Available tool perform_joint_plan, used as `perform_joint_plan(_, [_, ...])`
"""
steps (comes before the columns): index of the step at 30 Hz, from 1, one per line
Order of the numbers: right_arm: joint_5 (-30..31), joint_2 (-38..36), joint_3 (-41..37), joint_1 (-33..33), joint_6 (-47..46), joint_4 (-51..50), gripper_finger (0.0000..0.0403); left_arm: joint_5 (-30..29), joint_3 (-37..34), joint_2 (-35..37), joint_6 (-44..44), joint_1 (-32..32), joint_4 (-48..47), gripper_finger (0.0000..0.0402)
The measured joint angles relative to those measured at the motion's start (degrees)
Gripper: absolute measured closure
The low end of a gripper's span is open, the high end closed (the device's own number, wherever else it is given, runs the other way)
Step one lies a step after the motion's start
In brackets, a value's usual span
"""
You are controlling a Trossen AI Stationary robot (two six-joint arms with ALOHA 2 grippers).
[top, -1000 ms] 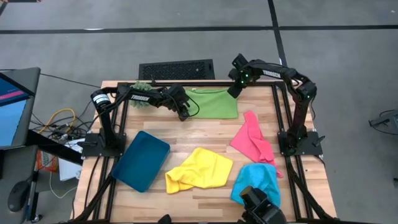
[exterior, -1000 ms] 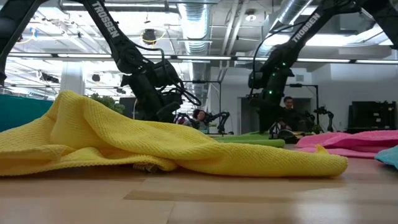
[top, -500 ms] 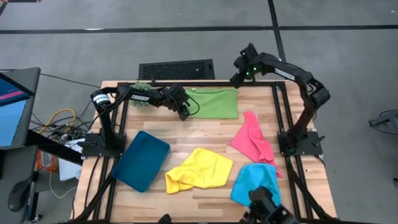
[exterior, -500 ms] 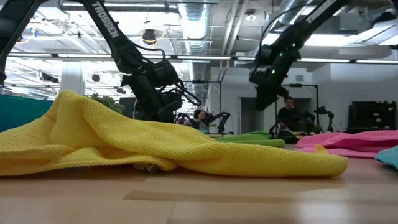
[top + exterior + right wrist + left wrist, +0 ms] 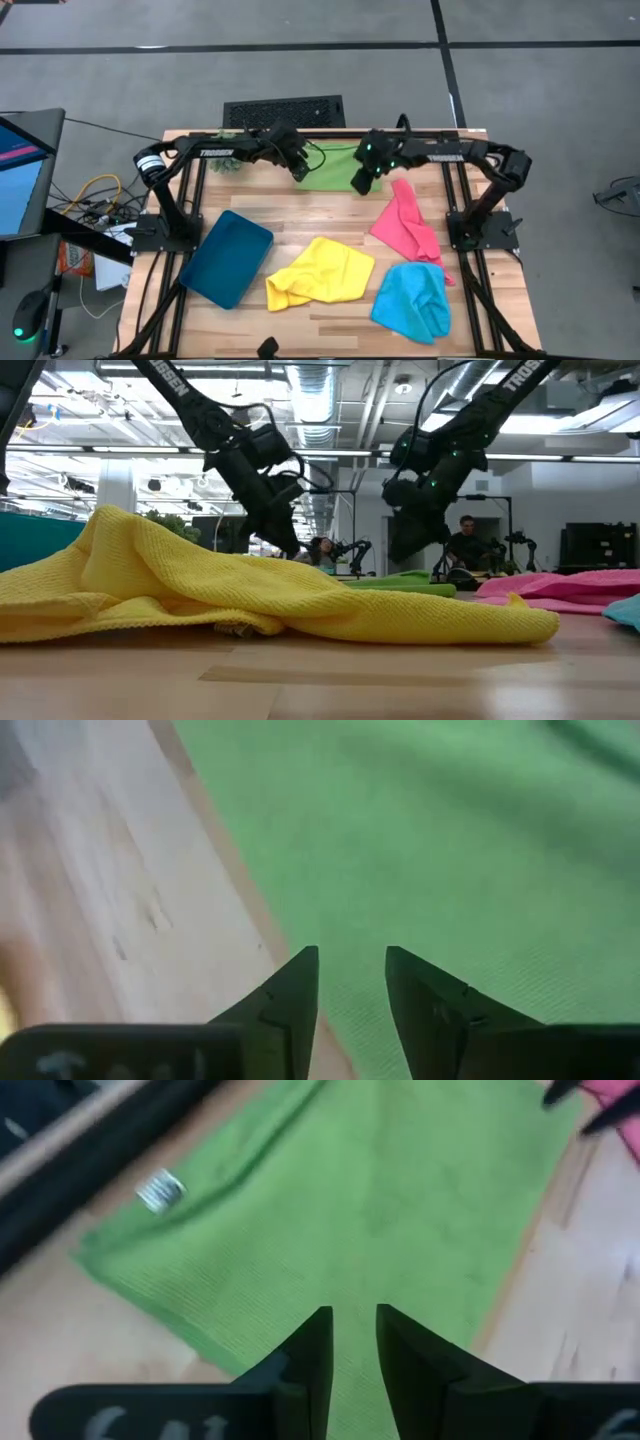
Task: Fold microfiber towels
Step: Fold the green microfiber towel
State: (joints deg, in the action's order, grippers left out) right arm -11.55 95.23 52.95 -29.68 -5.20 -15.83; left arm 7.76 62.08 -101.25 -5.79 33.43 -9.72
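Note:
The green towel lies flat at the table's far middle, a white label near one edge. My left gripper hangs over its left part, fingers a little apart with nothing between them. Over the towel's near right edge hangs my right gripper, open and holding nothing. The yellow towel lies crumpled near the front, the pink one at the right, and the light blue one at the near right.
A dark teal tray lies at the near left. A small spiky green plant ball sits at the far left. Bare wood shows between the green towel and the yellow one. In the low view the yellow towel fills the foreground.
My left gripper has risen from the green towel's left edge. My right gripper has swung from the table's far edge toward the near side and the left, and now hangs over the towel's near right part. The towel lies as before.

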Motion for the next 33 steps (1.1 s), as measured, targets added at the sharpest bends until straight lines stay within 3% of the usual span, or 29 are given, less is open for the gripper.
perform_joint_plan(7, [3.52, 0.05, -5.49, 2.2, -4.75, 1.53, 0.027, -0.36, 0.0, -0.15, 6.78, 4.65, 8.28, 0.0338])
perform_joint_plan(13, [4.07, 0.05, -5.89, 2.24, -5.33, 1.97, 0.0269, 8.14, 1.05, -0.44, 9.39, 8.75, 13.07, 0.0352])
perform_joint_plan(19, [4.32, 0.05, -5.89, 1.06, -5.09, 3.1, 0.0273, 11.57, 7.9, -6.24, 16.65, 7.92, 4.72, 0.0392])
perform_joint_plan(21, [4.2, 0.07, -5.89, 0.47, -5.57, 3.02, 0.0274, 10.35, 11.67, -8.92, 18.68, 7.4, -0.03, 0.0398])
perform_joint_plan(27, [4.13, 0.07, -5.89, -0.05, -6.37, 3.07, 0.0274, 7.64, 21.08, -13.2, 25.74, 7.63, -10.48, 0.0352])
perform_joint_plan(33, [4.15, 0.07, -5.89, -0.03, -6.35, 3.07, 0.0275, 7.9, 23.02, -16.73, 31.09, 7.06, -15.25, 0.0287])
